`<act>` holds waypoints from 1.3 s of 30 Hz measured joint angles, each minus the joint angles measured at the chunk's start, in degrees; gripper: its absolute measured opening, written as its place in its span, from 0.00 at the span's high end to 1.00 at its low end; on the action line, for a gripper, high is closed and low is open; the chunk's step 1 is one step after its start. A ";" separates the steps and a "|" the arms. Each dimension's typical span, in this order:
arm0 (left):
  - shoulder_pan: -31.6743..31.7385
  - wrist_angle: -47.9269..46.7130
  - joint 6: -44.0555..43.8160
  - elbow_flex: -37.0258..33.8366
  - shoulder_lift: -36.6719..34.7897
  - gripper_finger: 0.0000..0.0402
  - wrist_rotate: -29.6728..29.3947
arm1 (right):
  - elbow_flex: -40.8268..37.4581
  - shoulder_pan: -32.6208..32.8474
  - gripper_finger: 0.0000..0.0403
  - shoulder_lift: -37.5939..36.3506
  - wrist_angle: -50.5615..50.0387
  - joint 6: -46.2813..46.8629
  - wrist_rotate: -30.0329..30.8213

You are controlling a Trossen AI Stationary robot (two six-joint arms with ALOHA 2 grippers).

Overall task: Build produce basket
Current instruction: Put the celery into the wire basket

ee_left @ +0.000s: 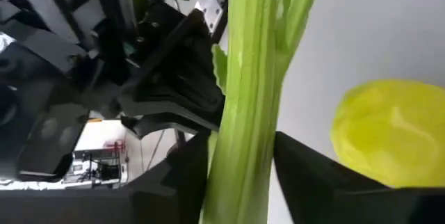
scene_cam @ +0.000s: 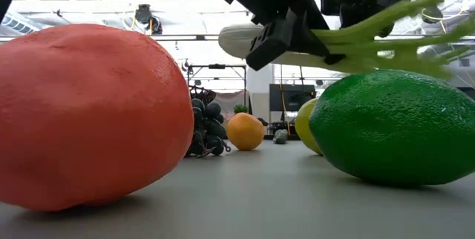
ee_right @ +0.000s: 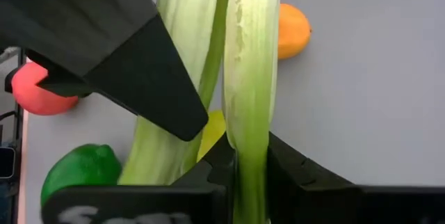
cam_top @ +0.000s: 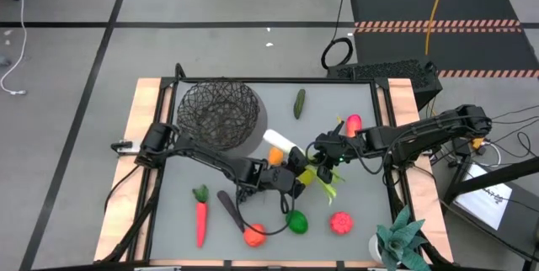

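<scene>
A grey table with pale wooden side rails stands on a tiled floor, a striped black ramp beyond its far edge.

Near the far-left corner sits the basket, with nothing visible in it. Along the near edge, from the left, lie the carrot, the eggplant, the mango, the lime and a pink-red fruit. The cucumber rests near the far edge, and a second pink-red fruit lies toward the right edge.

At mid-table both arms meet over the leek, which hangs clear of the surface, its white end pointing toward the basket and its green leaves trailing toward the near-right. The orange and the yellow-green apple lie just beside it.

The left gripper has its fingers on either side of the green stalk, though whether they pinch it yet I cannot tell. The right gripper is clamped on the green stalks nearer the leafy end.

This looks like a handover of the leek from right arm to left. Next, I judge, the left gripper must take a firm hold before the right lets go, then carry the leek up over the basket rim. A grip so near the leafy end could let it tip.
</scene>
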 joint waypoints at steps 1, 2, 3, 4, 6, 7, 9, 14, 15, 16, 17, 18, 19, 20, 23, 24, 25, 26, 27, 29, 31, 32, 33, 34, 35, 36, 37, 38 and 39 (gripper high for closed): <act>0.00 -0.01 0.03 0.00 0.00 0.65 -0.04 | 0.00 0.10 0.90 0.00 0.15 -0.18 0.02; 0.00 -0.14 0.05 0.00 0.00 0.68 -0.02 | 0.00 0.31 0.89 0.00 0.44 -0.29 0.04; 0.00 -0.42 0.05 0.00 0.00 0.71 -0.02 | 0.00 0.53 0.88 0.00 0.71 -0.44 0.15; 0.00 -0.48 0.05 0.00 0.00 0.73 -0.02 | 0.00 0.75 0.87 0.00 0.84 -0.66 0.21; -0.10 -0.56 0.05 0.00 0.00 0.77 0.00 | 0.00 1.04 0.82 0.00 0.86 -0.87 0.27; -0.11 -0.69 0.04 0.00 0.00 0.79 -0.01 | 0.00 1.16 0.79 0.00 0.83 -0.87 0.34; -0.09 -0.87 -0.03 0.00 0.00 0.81 0.00 | -0.03 1.22 0.72 -0.28 0.66 -0.94 0.51; -0.11 -0.99 -1.12 0.00 0.00 0.82 -0.48 | -0.11 1.22 0.56 -2.88 0.05 -1.27 1.88; -0.11 -1.03 -1.47 0.00 0.00 0.82 -0.88 | -0.13 1.22 0.54 -3.69 -0.14 -1.28 2.18; -0.11 -1.03 -1.65 0.00 -0.02 0.81 -1.41 | -0.15 1.22 0.52 -4.46 -0.41 -1.31 2.42; -0.11 -1.08 -1.73 0.00 -0.02 0.81 -1.81 | -0.15 1.22 0.50 -5.07 -0.64 -1.31 2.53; -0.11 -1.19 -1.92 0.00 -0.04 0.81 -2.26 | -0.15 1.22 0.49 -5.69 -1.03 -1.31 2.79; -0.11 -1.51 -2.12 0.00 -0.04 0.81 -2.89 | -0.14 1.29 0.48 -6.32 -1.41 -1.25 3.15; -0.06 -1.94 -2.46 -0.02 0.00 0.81 -4.10 | -0.08 1.42 0.47 -6.94 -1.81 -1.20 3.40; 0.13 -4.30 -3.97 -0.13 -0.96 0.81 -7.47 | 0.02 1.86 0.46 -8.98 -4.76 -0.77 5.98; 0.17 -4.90 -4.92 -0.12 -1.59 0.81 -7.99 | 0.02 1.81 0.46 -9.76 -5.25 -0.43 6.91; 0.14 -6.04 -6.11 -0.11 -2.49 0.81 -8.35 | 0.02 1.81 0.47 -10.80 -6.11 0.04 7.89; 0.07 -7.67 -7.89 -0.11 -3.49 0.81 -8.63 | 0.02 1.81 0.47 -11.92 -7.76 0.31 9.32; 0.04 -8.83 -9.73 -0.11 -4.50 0.81 -8.76 | 0.00 1.87 0.47 -12.93 -9.04 0.62 10.57; -0.02 -11.67 -13.24 -0.11 -6.96 0.81 -8.82 | 0.02 2.25 0.48 -15.06 -12.08 1.74 13.94; 0.00 -14.82 -17.02 -0.11 -9.97 0.81 -8.80 | 0.00 2.69 0.48 -17.13 -16.07 2.88 17.04; 0.02 -17.20 -18.99 -0.11 -11.56 0.81 -8.86 | 0.00 2.94 0.48 -18.18 -17.30 3.36 18.33; 0.03 -18.73 -20.89 -0.11 -13.10 0.81 -8.99 | 0.00 3.25 0.48 -19.13 -18.89 3.88 19.48; 0.11 -20.21 -22.56 -0.08 -14.90 0.81 -8.99 | 0.00 3.55 0.48 -20.08 -20.23 4.34 20.33; 0.24 -22.83 -24.02 -0.07 -16.69 0.81 -8.96 | 0.00 3.93 0.48 -20.89 -21.15 4.65 21.20; 0.46 -24.94 -25.26 -0.07 -18.43 0.81 -9.02 | -0.01 4.25 0.48 -21.57 -21.52 4.85 21.92; 0.64 -26.07 -26.41 -0.07 -20.01 0.81 -8.98 | -0.16 4.60 0.48 -22.31 -21.52 4.89 22.79; 0.85 -27.66 -27.61 -0.07 -21.61 0.81 -8.98 | -0.56 4.83 0.48 -22.92 -21.51 4.84 22.99; 1.10 -29.74 -28.99 -0.07 -23.42 0.81 -8.94 | -1.11 5.05 0.48 -23.40 -21.44 4.76 23.41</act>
